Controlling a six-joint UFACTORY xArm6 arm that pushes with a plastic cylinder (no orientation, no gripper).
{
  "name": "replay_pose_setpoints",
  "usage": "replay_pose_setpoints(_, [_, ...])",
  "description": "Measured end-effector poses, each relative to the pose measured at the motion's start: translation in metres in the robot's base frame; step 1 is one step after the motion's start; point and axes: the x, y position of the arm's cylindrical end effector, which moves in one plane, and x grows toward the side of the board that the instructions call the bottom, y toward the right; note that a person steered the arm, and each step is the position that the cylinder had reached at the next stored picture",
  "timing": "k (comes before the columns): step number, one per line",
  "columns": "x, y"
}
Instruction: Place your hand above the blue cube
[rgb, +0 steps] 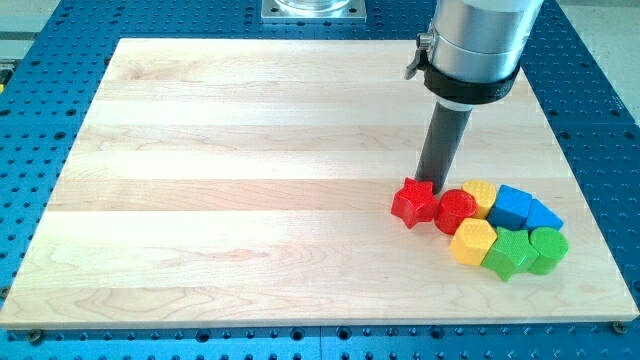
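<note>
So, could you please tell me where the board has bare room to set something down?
The wooden board is bare across its left and middle, and along the top edge. It is crowded at lower right: red star, red cylinder, yellow blocks, blue cube, green blocks. My tip touches the star.

The blue cube (511, 206) lies flat at the desk's (250, 180) near right, wedged among other blocks, its top face showing.

One raised front view, angled down across the whole wooden board (250, 180).
</note>
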Motion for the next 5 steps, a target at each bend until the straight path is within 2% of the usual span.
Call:
replay_pose_setpoints(3, [-0.002, -0.003])
replay_pose_setpoints(4, [-0.016, 0.049])
replay_pose_setpoints(5, [0.018, 0.118])
